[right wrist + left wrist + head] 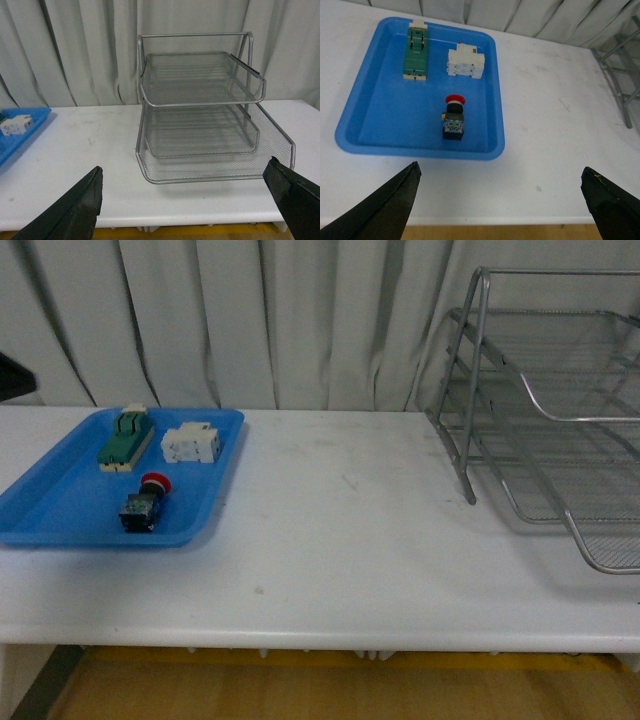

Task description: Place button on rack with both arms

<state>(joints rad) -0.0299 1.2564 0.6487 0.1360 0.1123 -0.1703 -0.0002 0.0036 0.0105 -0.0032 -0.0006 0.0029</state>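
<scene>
The button (144, 502) (454, 117), a red mushroom cap on a dark blocky body, lies in the blue tray (60, 510) (380, 120) at the table's left. The silver two-tier wire-mesh rack (560, 430) (200, 115) stands at the right. My left gripper (500, 172) hangs open over the table's front edge, short of the tray, with nothing between its fingers. My right gripper (184, 172) is open too, facing the rack's front from the near edge, holding nothing. Only a bit of my left arm shows in the front view.
A green-and-cream switch block (126, 437) (416, 52) and a white terminal block (191, 444) (465, 62) share the blue tray's far part. White table (340, 520) runs between tray and rack. Grey curtains (300, 310) hang behind.
</scene>
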